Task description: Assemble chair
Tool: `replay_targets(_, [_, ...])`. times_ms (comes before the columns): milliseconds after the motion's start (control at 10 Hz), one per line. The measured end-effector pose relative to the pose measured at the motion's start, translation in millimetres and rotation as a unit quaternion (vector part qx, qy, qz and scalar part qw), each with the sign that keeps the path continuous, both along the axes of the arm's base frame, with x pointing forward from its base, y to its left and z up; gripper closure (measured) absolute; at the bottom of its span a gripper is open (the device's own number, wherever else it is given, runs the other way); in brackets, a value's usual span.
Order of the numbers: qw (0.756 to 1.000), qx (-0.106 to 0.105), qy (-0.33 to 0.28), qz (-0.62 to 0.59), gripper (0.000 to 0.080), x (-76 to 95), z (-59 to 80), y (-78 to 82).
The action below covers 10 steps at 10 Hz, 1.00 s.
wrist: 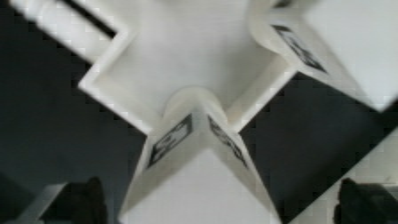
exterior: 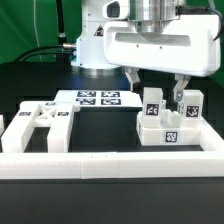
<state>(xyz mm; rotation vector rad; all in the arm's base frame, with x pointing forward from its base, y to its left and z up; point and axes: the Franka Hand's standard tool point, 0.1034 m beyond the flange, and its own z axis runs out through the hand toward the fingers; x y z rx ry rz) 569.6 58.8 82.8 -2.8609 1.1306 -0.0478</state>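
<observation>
Gripper [exterior: 155, 88] jaws wide, holding nothing, hanging either side of one tagged chair post [exterior: 152, 104]. Second post [exterior: 192, 104] just beside it, both upright on white base piece [exterior: 170, 132]. Cross-braced side [exterior: 40, 118] lies flat, well apart at exterior view's left, behind border rail [exterior: 110, 162].

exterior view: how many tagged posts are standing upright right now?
2. Both stand on the low white base at the exterior view's right: inner post toward the middle, outer post further right. Others may hide behind the arm.
</observation>
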Motion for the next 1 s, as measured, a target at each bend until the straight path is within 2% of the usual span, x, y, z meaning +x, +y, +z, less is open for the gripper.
replay_targets(400, [0.989, -0.013, -0.006, 0.149, 0.0150, 0.2, -0.5, 0.8])
replay_targets(700, [0.966, -0.020, -0.010, 0.259, 0.0150, 0.8, -0.6, -6.5])
replay_targets(900, [0.953, -0.022, -0.012, 0.302, 0.0150, 0.7, -0.7, -6.6])
replay_targets(1000, [0.951, -0.022, -0.013, 0.308, 0.0176, 0.8, -0.7, -6.7])
